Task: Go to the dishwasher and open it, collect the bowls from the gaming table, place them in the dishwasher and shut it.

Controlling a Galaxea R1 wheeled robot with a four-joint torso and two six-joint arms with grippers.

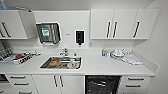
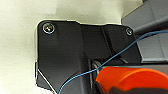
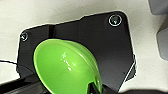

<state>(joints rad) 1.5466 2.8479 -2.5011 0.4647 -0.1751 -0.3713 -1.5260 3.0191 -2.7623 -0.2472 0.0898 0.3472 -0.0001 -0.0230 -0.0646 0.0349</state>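
Dishwasher stands open below the counter, right of the sink holding dishes. Right gripper clasps a green bowl; left gripper clasps an orange bowl.

I count two bowls: one green bowl, one orange bowl. Ahead, one sink and one open dishwasher.

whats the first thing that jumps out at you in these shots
The bright green bowl close in front of the right wrist camera, and an orange bowl just as close in the left wrist view. In the head view, the dishwasher shows as a dark opening with racks under the white counter, right of the steel sink that holds dishes.
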